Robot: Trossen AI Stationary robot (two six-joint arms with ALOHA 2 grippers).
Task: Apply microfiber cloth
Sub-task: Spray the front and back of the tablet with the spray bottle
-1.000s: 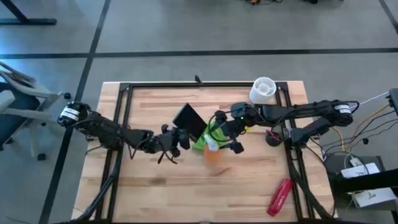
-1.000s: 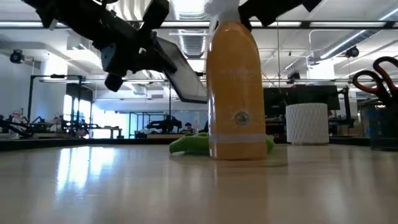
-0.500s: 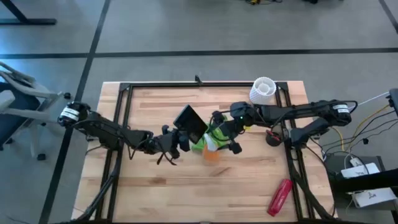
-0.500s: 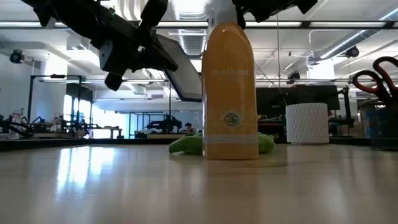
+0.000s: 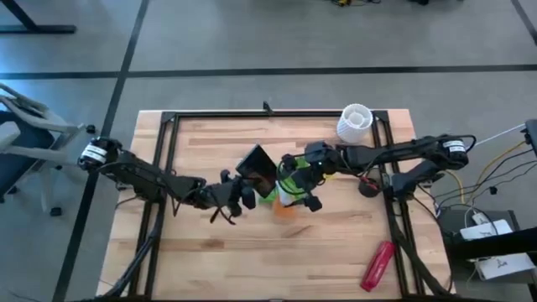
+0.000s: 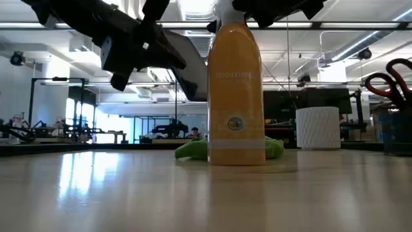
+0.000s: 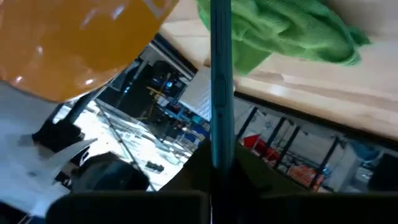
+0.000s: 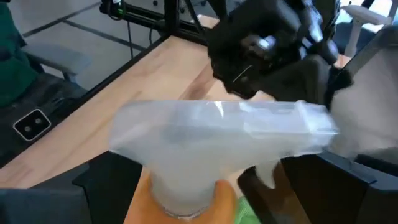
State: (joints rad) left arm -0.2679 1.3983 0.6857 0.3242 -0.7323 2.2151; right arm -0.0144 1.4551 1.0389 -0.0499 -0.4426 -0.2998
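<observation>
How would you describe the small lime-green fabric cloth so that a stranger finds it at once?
Near the middle of the wooden table stands an orange spray bottle. The crumpled lime-green microfiber cloth lies flat on the wood directly behind it, the only soft, bright green thing there.

Both arms reach toward the table's middle from opposite sides. The left gripper [image 5: 245, 183] is raised off the tabletop, its 2 fingers clamped on the edge of a dark flat device [image 5: 257, 163]. The right gripper [image 5: 295, 186] grips the white spray head of an orange bottle [image 6: 235, 93].
</observation>
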